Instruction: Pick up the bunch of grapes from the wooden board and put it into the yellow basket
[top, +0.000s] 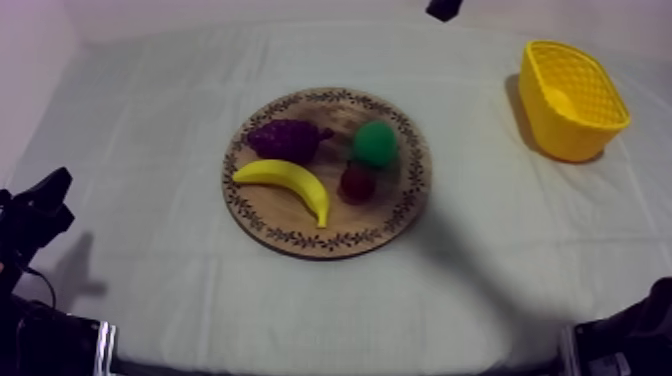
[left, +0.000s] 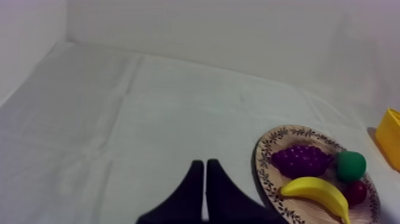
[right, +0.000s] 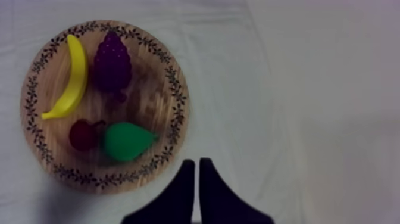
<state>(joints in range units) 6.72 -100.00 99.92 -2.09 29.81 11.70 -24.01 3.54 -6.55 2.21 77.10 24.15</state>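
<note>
**Both pincers shut and empty; grapes on the board**

The left pincer (left: 205, 163) has its two black fingers pressed together as a narrow wedge, holding nothing, over bare cloth beside the wooden board (left: 265, 174). The right pincer (right: 196, 162) is likewise closed on nothing, just off the board's rim on the pear's side.

The bunch of grapes (top: 285, 138) lies on the wooden board (top: 300, 240), on its far left part as seen from above. It is just behind the banana (top: 290, 180) and beside the green pear (top: 375, 143). A small red fruit (top: 357, 183) sits in front of the pear, touching it.

The yellow basket (top: 570, 130) stands well apart from the board, at the far right of the counter (top: 150, 130).

The counter is covered edge to edge by a grey-white cloth (left: 119, 119), smooth apart from faint creases running away from the left wrist camera. A plain pale wall (left: 208, 30) rises straight behind it, and another closes in the left side.
</note>
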